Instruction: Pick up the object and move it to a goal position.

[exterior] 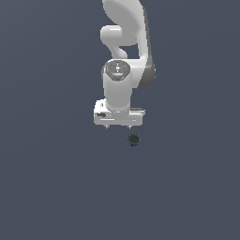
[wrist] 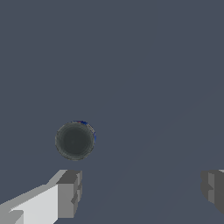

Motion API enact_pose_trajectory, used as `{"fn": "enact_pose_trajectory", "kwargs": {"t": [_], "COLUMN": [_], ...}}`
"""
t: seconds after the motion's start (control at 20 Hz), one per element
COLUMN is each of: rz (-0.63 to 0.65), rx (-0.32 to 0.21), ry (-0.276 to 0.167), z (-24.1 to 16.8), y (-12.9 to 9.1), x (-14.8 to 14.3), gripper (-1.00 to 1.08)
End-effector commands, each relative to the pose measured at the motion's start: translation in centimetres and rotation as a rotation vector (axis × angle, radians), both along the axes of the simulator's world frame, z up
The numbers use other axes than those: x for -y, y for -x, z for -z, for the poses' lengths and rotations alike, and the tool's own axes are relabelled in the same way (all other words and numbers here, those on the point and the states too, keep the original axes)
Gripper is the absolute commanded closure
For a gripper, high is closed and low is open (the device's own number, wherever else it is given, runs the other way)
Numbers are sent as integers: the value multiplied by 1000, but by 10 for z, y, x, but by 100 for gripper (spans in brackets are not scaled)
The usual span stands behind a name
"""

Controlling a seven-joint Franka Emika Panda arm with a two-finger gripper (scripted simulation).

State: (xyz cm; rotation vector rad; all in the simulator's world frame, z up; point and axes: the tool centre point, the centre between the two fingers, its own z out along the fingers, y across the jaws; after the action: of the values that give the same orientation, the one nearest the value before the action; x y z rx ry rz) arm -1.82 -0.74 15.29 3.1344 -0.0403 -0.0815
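Hanging over a plain slate-grey surface, the white jointed robot arm is pointing its white two-fingered gripper straight down in the exterior view. The gripper's broad white crossbar is sitting level, with two short finger stubs showing beneath it, one toward each end.

The tiny dark grey-black roundish object with a thin hint of blue at its rim is lying on the grey surface just below the gripper, slightly toward the exterior view's right of the gripper's middle, near the finger on that side. It is much narrower than the crossbar above it. A clear strip of grey surface is showing between the object and the finger stubs, so nothing is touching it.

In the wrist view the gripper is standing wide, with its two grey fingertips set far apart at opposite sides of the picture and only bare surface between them. The object is appearing there as a dark disc with a sliver of blue along one edge, sitting just beyond one fingertip and well apart from the other, outside the gap rather than centred between the jaws. The gripper is holding nothing.
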Motion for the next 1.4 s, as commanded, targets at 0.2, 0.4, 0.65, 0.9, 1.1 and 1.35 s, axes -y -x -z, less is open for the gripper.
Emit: {"fn": "enact_pose_trajectory", "kwargs": {"t": [0.2, 0.4, 0.65, 0.9, 1.1, 1.35], "rz": [-7, -23, -23, -29, -43, -73], "rx": [5, 15, 15, 17, 22, 33], "ry": [4, 12, 13, 12, 10, 4], "z": [0, 1, 1, 5, 17, 43], "y": [-2, -6, -6, -6, -6, -2], "x": [-2, -6, -7, -10, -20, -43], "gripper": [-92, -92, -92, -92, -92, -92]}}
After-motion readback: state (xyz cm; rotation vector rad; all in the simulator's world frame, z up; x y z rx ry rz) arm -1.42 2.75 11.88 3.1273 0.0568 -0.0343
